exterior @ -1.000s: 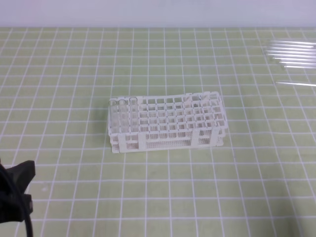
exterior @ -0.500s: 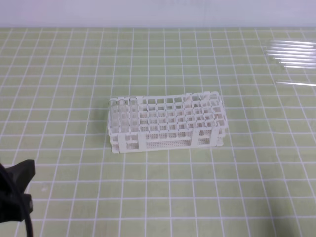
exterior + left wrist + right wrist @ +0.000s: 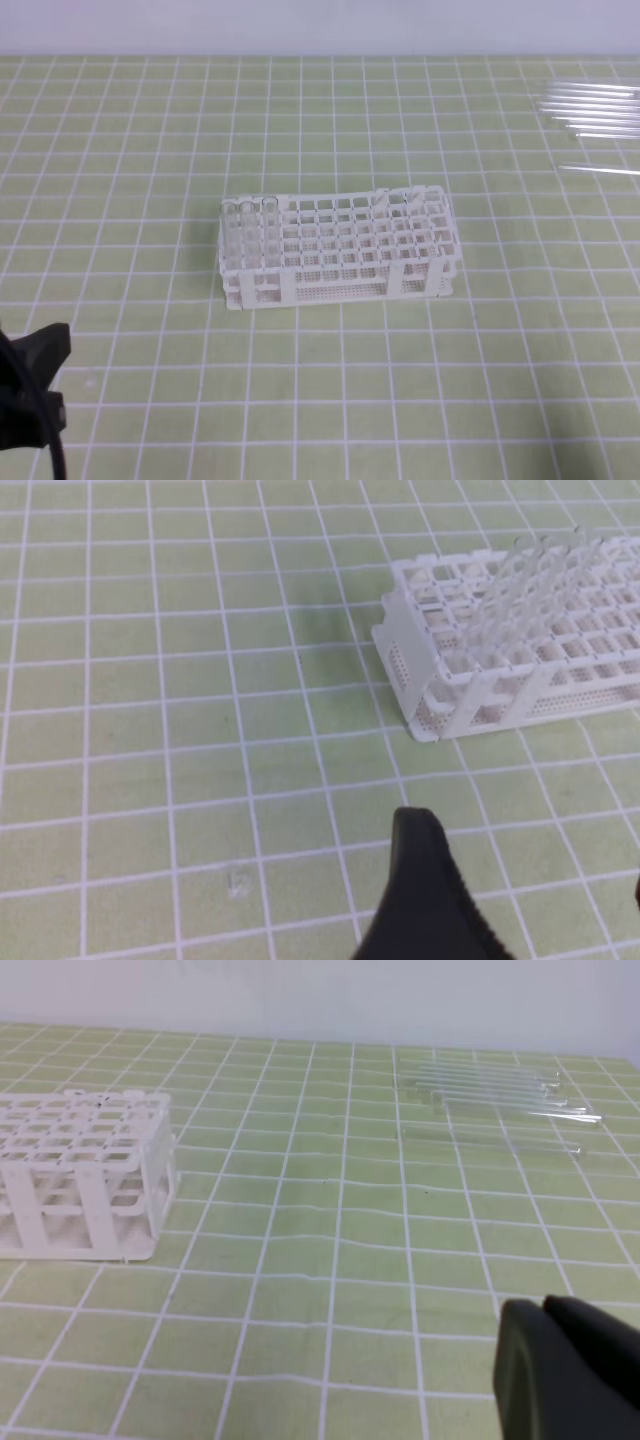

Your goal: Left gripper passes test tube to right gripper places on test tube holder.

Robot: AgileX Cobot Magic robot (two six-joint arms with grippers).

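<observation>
Both my grippers low at the near edge, holding nothing

My left gripper [image 3: 520, 920] gapes, right gripper [image 3: 545, 1360] is clenched; test tube holder [image 3: 340, 250] mid-surface [image 3: 150, 150], loose test tubes [image 3: 590, 115] well apart, far-right edge.

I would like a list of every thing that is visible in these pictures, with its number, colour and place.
test tube holder: one, white, middle of the mat, standing upright.
tubes in the holder: about three, clear, upright in the holes at its left end in the high view.
loose test tubes: several, exact count unclear, clear, lying flat at the far right of the mat, apart from the holder.
mat: one, light green with a white grid, under everything.
left gripper: one, black, near left corner, open, holding nothing.
right gripper: one, black, shut, seen only in its own wrist view, holding nothing.
</observation>
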